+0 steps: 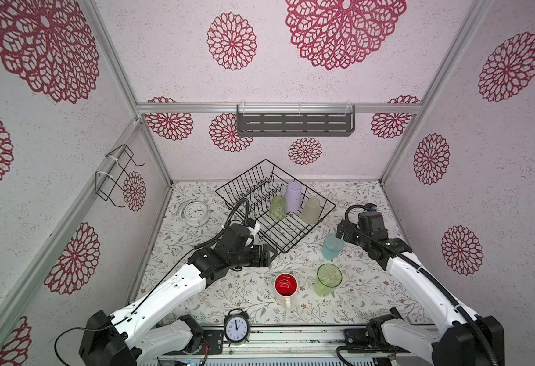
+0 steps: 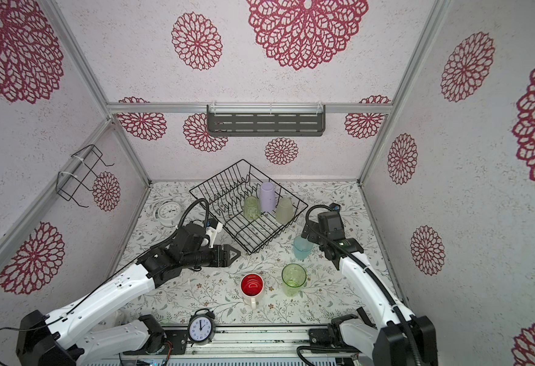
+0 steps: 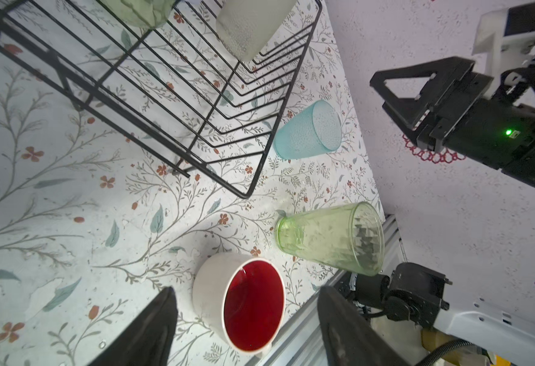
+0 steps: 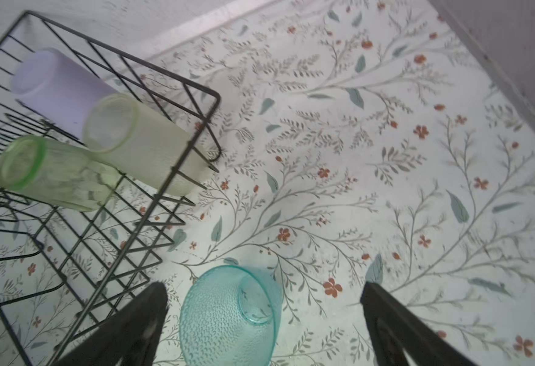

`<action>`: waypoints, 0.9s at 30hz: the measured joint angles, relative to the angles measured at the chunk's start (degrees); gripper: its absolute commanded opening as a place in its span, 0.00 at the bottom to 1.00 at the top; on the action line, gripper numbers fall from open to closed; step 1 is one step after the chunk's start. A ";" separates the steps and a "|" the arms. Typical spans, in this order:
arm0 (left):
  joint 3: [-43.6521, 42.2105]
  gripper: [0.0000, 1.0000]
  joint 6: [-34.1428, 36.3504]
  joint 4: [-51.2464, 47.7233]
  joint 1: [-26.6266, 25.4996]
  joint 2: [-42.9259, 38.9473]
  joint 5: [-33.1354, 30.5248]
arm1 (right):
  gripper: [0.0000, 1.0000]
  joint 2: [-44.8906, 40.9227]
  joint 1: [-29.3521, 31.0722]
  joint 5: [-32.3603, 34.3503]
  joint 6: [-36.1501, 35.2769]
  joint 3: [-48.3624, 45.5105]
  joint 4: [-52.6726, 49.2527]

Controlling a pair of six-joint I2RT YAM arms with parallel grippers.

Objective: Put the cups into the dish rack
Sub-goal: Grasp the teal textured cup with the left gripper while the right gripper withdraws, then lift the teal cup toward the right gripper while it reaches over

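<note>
Nearest me, the mug (image 1: pixel 286 286) and a green cup (image 1: pixel 328 279) at its three o'clock stand on the table. My left gripper (image 3: pixel 247 290) is spread and empty, pointing at the mug. Farther off, at four o'clock from the rack (image 1: pixel 279 229), my right gripper (image 4: pixel 264 286) hangs spread over the blue cup (image 1: pixel 332 247). I judge the next move is to lower and close on it. Three cups are already racked.

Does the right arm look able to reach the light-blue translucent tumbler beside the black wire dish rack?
Probably yes: the open right gripper hangs over the light-blue translucent tumbler, nothing between them; the black wire dish rack sits aside.
</note>
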 measured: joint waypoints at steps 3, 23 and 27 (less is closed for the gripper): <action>2.34 0.74 1.09 0.00 0.00 2.05 -1.46 | 0.97 1.64 -0.24 -2.43 0.83 0.42 -2.99; 1.29 0.75 2.03 -1.09 0.00 -1.14 -6.86 | 0.09 10.47 -0.72 -8.81 3.69 -2.12 -2.05; 1.29 0.74 1.92 -1.57 0.00 -1.46 -7.06 | 0.02 10.51 -0.76 -9.94 3.26 -2.25 -1.57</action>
